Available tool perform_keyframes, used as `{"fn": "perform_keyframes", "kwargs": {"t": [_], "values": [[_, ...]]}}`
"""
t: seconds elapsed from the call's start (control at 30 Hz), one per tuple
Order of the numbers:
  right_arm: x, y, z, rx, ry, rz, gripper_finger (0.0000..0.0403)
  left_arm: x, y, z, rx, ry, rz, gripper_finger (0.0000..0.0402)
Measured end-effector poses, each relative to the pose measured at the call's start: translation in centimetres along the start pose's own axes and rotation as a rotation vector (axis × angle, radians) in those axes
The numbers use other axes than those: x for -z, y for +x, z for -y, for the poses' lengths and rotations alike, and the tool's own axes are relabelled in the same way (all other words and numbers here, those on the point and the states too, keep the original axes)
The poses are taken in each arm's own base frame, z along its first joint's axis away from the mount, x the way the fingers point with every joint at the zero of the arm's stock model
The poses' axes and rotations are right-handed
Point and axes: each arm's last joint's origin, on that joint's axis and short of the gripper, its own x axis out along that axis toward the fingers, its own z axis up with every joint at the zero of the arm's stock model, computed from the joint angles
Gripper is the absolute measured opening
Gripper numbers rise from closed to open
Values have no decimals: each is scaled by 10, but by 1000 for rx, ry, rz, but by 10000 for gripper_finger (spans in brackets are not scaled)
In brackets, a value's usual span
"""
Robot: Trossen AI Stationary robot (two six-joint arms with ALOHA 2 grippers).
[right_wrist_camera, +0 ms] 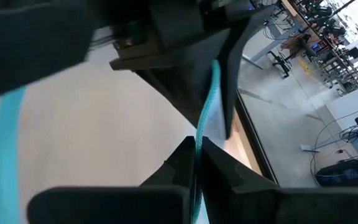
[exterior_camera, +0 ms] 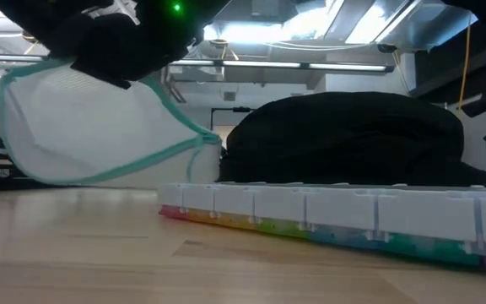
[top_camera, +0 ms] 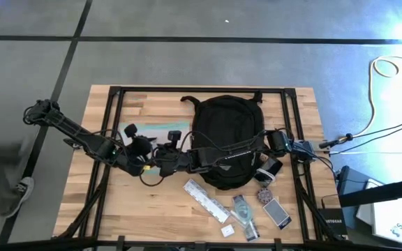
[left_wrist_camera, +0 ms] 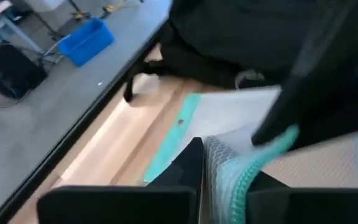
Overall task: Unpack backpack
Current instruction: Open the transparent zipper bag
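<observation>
Your left tool [left_wrist_camera: 224, 163] is clamped on the teal-edged rim of the clear pouch [exterior_camera: 83, 127]; in the left wrist view the gathered mesh and teal trim sit pinched between its two dark fingers. Your right tool [right_wrist_camera: 196, 152] is also closed on the pouch, with a thin line of teal trim running up from between its fingers, which are pressed together. The other tool's dark body sits just beyond it on the same edge.

From the low view you can see the pouch lifted clear of the bench [top_camera: 117, 202], hanging from the dark tool body above it. Its lower corner points toward the backpack [top_camera: 227, 132].

The backpack lies flat on the bench about midway along the far edge, its straps sticking out at its top corners toward the far edge.

A long clear pill organiser [exterior_camera: 327, 211] with rainbow-coloured compartments lies on the bench in front of the backpack, nearer the front edge. A few small items lie near it toward the front right corner; you cannot tell from these views what they are.
</observation>
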Motion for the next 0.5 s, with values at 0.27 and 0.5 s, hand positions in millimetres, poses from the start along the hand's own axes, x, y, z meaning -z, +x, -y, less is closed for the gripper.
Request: {"fn": "perform_keyframes", "kwargs": {"t": [0.27, 0.5], "values": [[1, -1, 2, 83, -63, -27, 0, -1, 2, 1, -21, -355, 45, 1], [-7, -20, 1, 30, -93, -25, 18, 22, 10, 3, -40, -660, 69, 1]]}}
